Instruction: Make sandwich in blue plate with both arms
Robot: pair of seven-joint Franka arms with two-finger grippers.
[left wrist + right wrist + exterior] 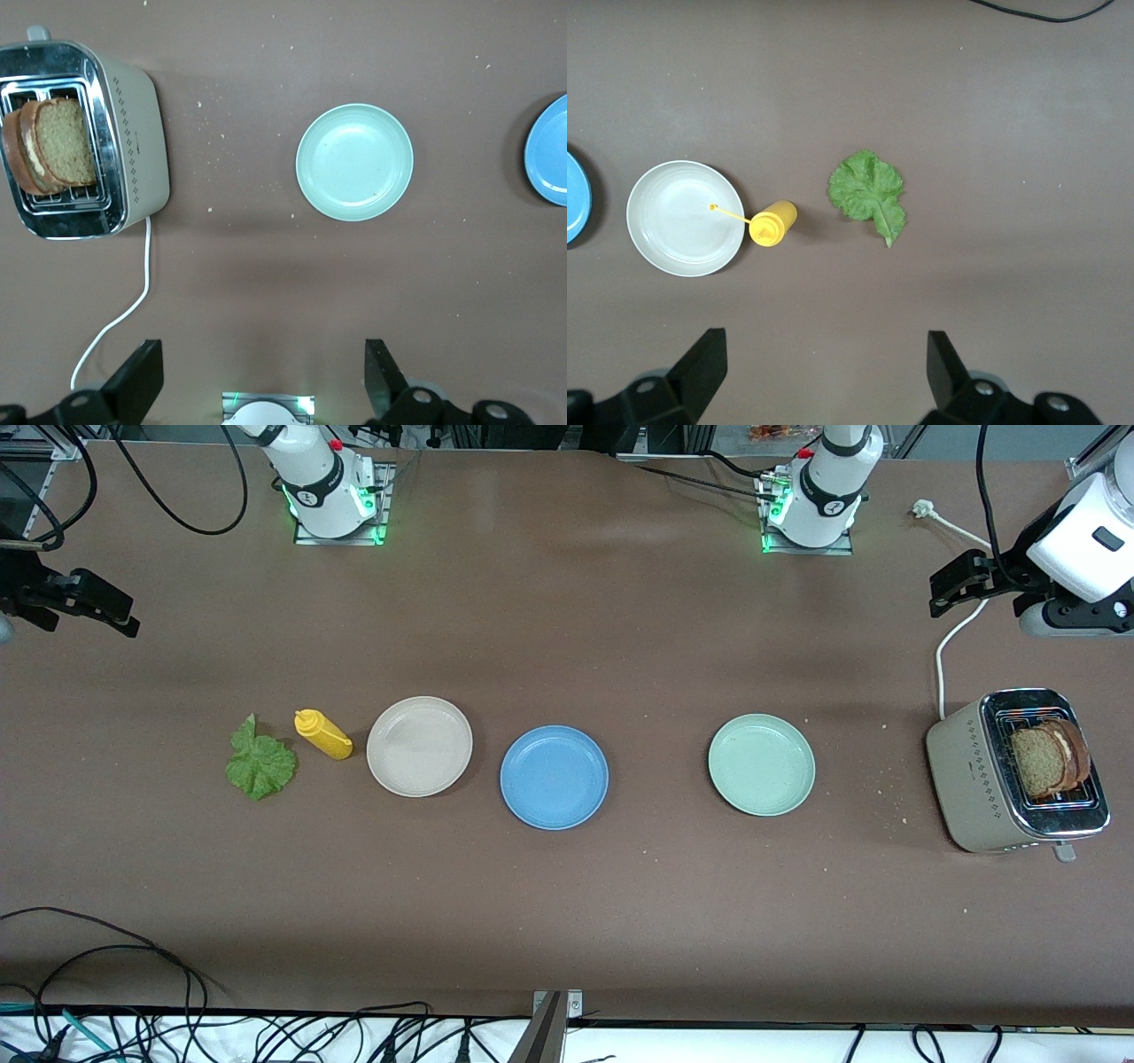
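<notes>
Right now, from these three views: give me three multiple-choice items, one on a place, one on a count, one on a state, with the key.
1. Where are the bread slices?
A. On the blue plate
B. In the toaster's slots
C. On the pale green plate

2. How many plates are on the table?
A. Two
B. Three
C. Four

3. How do the left end effector and right end effector stand?
A. Both open, holding nothing
B. Left one shut on bread
C. Right one shut on the lettuce

Key:
1 B: both slices stand in the toaster.
2 B: beige plate, blue plate, pale green plate.
3 A: fingers apart over bare table; lettuce leaf lies beside the yellow squeeze bottle.
</notes>
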